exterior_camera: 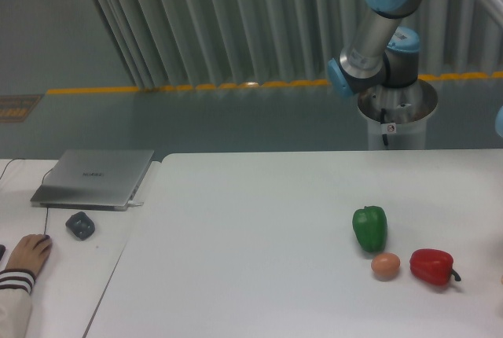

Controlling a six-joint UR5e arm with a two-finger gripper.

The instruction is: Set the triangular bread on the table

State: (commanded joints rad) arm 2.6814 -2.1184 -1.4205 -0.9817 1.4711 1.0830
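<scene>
The big white desk (259, 228) has three things sitting on it, all near its right side: a green pepper (369, 228), a small round orange-pink fruit (385, 266) just in front of it, and a red pepper (432, 267) right beside the fruit. None of these is the triangular bread. The bread cannot be seen anywhere in this view, not on the desk and not in the air. The robot arm (377, 31) shows only its blue and silver upper parts, high up at the back right, and it bends away out of the picture on the right. The gripper is out of view too, so there is no way to tell if its fingers are apart, together, or holding the bread. If the bread is with the gripper, it is somewhere off to the right, past the edge of the picture. So the job looks not done yet: the bread needs to come down onto a bare spot on the desk and be let go. Off to the left, on a narrower desk, sit a closed laptop (94, 178) and a dark mouse (80, 225), with a person's hand (27, 255) resting close by.
</scene>
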